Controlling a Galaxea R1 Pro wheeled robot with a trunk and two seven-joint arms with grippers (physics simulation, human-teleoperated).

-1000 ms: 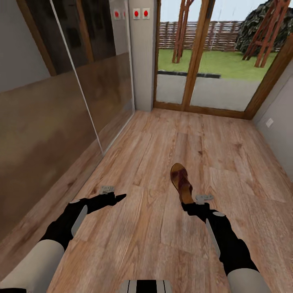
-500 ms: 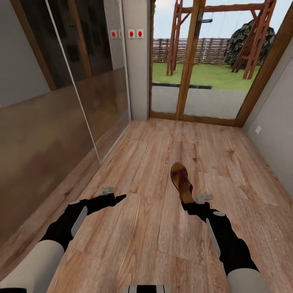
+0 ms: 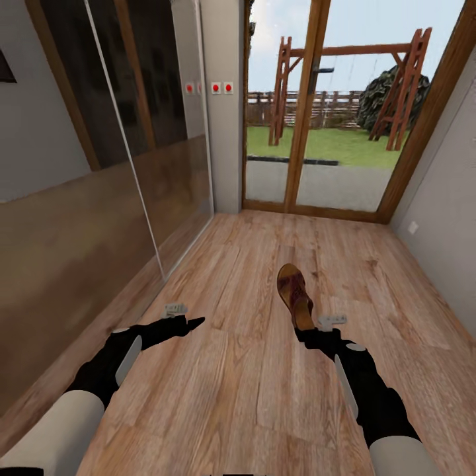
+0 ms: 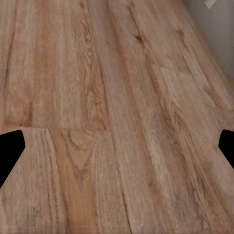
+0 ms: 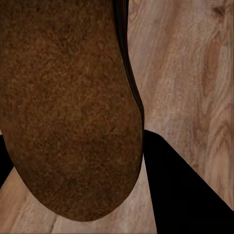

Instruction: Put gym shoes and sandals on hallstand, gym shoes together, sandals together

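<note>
A single brown sandal [image 3: 293,295] is sitting just right of centre in the head view, its heel gripped by the right gripper [image 3: 307,328] and its rounded toe pointing up the frame toward the glass door [image 3: 330,112]. It is showing a tan, reddish-mottled footbed with a darker brown strap across it, and it is being held above the corridor floor [image 3: 251,370]. In the right wrist view the sandal [image 5: 68,107] is filling the upper left of the frame with a rough, grainy brown surface edged by a thin dark rim, while one black finger [image 5: 190,190] of the gripper is lying against that edge at the lower right.

The left gripper [image 3: 192,322] is hovering at the lower left of the head view with nothing in it; in the left wrist view its two black fingertips [image 4: 9,151] are sitting far apart at the frame's side edges, so it is spread wide over bare planks.

The floor is warm brown wood-grain planking with visible knots. A mirrored sliding wardrobe [image 3: 119,165] is running along the left of the frame, glossy and reflecting the floor. The door has a wooden frame, with grass and a wooden swing frame beyond it.

Compared with a second ago, the whole picture is lying lower in the frame, so more sky and the top of the swing frame are showing and the door is looking taller; that is the camera tilting. Both arms and the sandal are keeping the same places in the frame
</note>
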